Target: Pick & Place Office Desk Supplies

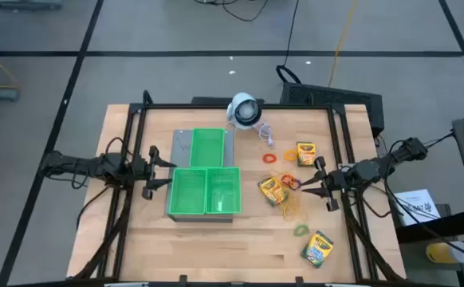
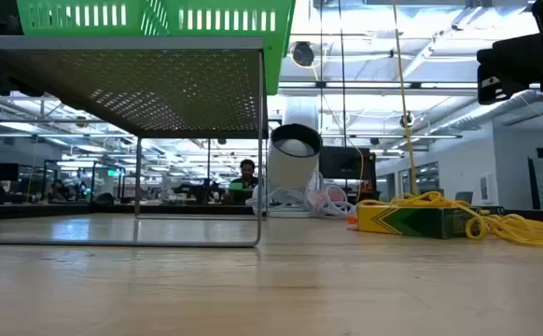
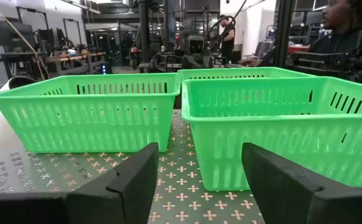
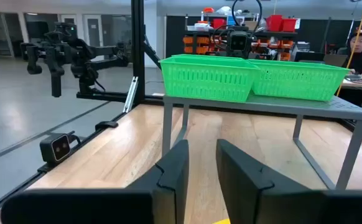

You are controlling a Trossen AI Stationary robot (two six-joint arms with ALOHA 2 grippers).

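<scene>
A slip could easily happen here. The right gripper [image 1: 315, 182] is held just beside a crayon box [image 1: 273, 191] near the middle of the worktop [image 1: 216, 247], with a red rubber band [image 1: 294, 182] close to its tips. If the fingers are brought down a little off, the box could be pushed away instead of picked up. The thin yellow rubber bands [image 1: 292, 209] lie in a heap just beside that box, so a band could be caught along with it and dragged. The green trays [image 1: 206, 191] sit up on a grey metal shelf [image 1: 178, 146], so a thing carried too low could be knocked against a tray wall.

The right gripper's fingers [image 4: 171, 175] are seen close together with only a narrow gap between them. Nothing is seen held in them, and it cannot be told if the box is touched. The left gripper [image 1: 162, 168] is kept waiting at the left side of the shelf, its fingers [image 3: 125, 180] wide apart and empty.

A second crayon box [image 1: 305, 153] lies nearer the back right corner of the worktop, with an orange band [image 1: 269, 158] beside it. A third crayon box [image 1: 317, 248] lies near the front edge, with a green band [image 1: 300, 230] close by. The trays look empty.
</scene>
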